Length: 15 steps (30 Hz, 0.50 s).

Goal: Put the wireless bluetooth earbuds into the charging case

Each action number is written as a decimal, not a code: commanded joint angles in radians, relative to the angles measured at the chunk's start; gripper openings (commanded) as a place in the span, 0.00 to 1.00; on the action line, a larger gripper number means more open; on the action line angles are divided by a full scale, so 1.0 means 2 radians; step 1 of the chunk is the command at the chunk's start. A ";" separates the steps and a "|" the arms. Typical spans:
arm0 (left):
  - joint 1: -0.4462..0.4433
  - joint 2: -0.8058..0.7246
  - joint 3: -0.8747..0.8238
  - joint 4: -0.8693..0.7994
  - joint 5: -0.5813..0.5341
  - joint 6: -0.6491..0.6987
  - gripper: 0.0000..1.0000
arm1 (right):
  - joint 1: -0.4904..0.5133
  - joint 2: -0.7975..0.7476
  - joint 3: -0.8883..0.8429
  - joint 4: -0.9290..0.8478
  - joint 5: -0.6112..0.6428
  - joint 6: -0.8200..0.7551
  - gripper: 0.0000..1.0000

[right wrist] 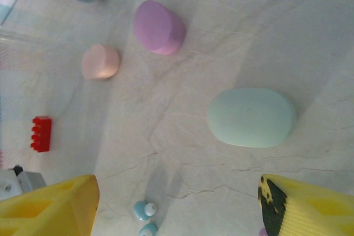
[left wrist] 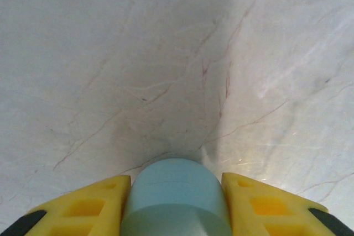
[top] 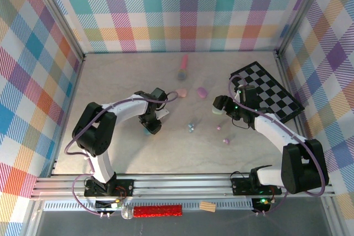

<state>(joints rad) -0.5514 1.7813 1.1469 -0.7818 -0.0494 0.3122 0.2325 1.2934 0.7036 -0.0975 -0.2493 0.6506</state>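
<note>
- my left tool point(left wrist: 176, 205) is clenched on the pale blue case point(left wrist: 176, 183), low over the tabletop point(left wrist: 166, 53); the case sits squarely between the yellow fingers point(left wrist: 83, 211).
- i cannot tell whether its lid is open.
- my right tool point(right wrist: 177, 205) is released, jaws wide with nothing between them, hovering near the mint case point(right wrist: 251, 117).
- the blue earbuds point(right wrist: 145, 214) lie loose on the tabletop, just beside each other, apart from every case.
- step in hand, as i read it: securing the blue case; no earbud is picked up yet.
- next calls for the case opened and steadied, then a fine pinch on one tiny glossy bud, which could skid away.
</note>
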 commanded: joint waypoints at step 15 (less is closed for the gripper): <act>0.001 -0.223 -0.168 0.455 0.090 -0.646 0.35 | 0.158 -0.046 -0.028 0.248 -0.064 -0.142 0.82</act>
<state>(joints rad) -0.5419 1.3540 0.8577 -0.0891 0.0944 -0.5980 0.5034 1.2198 0.6685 0.2462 -0.3573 0.4591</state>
